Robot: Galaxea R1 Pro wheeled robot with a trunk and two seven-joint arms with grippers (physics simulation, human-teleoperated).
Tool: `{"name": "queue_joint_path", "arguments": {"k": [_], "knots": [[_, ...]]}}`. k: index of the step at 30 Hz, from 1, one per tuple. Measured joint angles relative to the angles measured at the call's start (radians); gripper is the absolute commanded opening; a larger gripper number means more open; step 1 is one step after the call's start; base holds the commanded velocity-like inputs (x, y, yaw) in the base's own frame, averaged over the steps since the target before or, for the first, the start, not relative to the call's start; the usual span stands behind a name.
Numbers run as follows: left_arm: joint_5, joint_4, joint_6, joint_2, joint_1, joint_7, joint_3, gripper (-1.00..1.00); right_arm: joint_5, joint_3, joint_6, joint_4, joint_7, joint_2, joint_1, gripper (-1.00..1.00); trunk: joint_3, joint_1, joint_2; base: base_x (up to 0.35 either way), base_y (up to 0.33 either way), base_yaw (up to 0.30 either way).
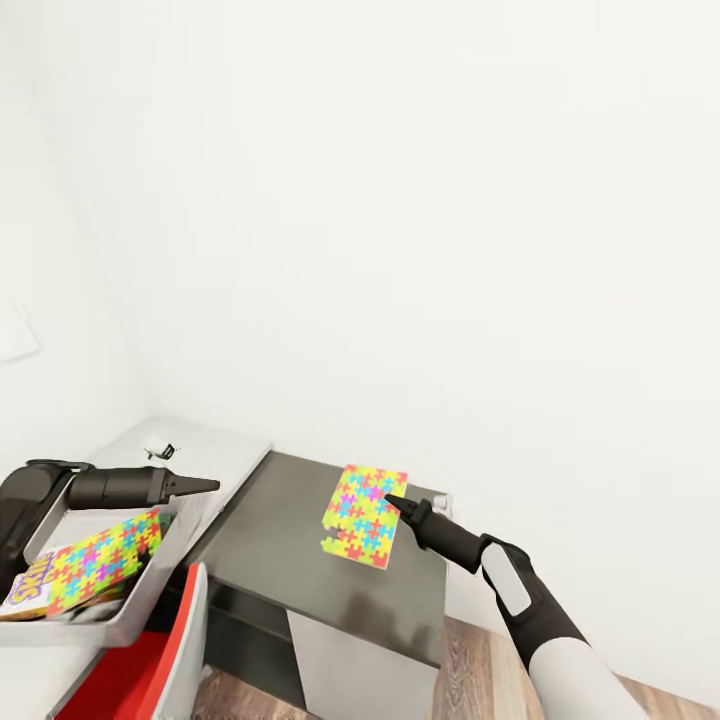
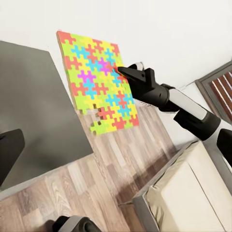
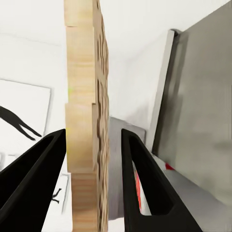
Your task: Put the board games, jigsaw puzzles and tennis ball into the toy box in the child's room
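Observation:
My right gripper (image 1: 392, 500) is shut on one edge of a jigsaw puzzle (image 1: 366, 514), holding it lifted off the dark grey table (image 1: 290, 565). In the left wrist view this jigsaw puzzle (image 2: 96, 82) hangs tilted beside the table's edge, pinched by the right gripper (image 2: 121, 71). The right wrist view shows its wooden edge (image 3: 84, 121) between the fingers. The toy box (image 1: 178, 535) stands at the left. It holds a second jigsaw puzzle (image 1: 100, 560) lying over a board game (image 1: 25, 592). My left gripper (image 1: 212, 485) hovers open just above the box.
The toy box rests on a light grey table (image 1: 225, 450) in the corner, which also carries a small white object (image 1: 158, 452). A red-seated chair (image 1: 150, 665) stands in front of it. A cream bed (image 2: 193, 203) and wood-plank floor (image 2: 96, 179) lie below.

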Motion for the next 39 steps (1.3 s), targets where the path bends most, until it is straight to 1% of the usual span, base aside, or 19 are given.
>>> {"name": "queue_joint_path", "arguments": {"k": [25, 29, 39], "knots": [[0.0, 0.0, -0.003, 0.0, 0.0, -0.003, 0.0, 1.0, 0.004, 0.004, -0.001, -0.01, 0.004, 0.002, 0.0, -1.0, 0.0, 0.0, 0.0, 0.0, 0.0, 0.288], [0.0, 0.0, -0.003, 0.0, 0.0, -0.003, 0.0, 1.0, 0.002, 0.002, 0.0, -0.01, 0.006, 0.002, 0.0, -1.0, 0.0, 0.0, 0.0, 0.0, 0.0, 0.125], [0.0, 0.0, -0.001, 0.0, 0.0, -0.003, 0.0, 1.0, 0.003, 0.0, -0.006, -0.009, 0.01, 0.001, 0.0, -1.0, 0.0, 0.0, 0.0, 0.0, 0.0, 0.012]]}}
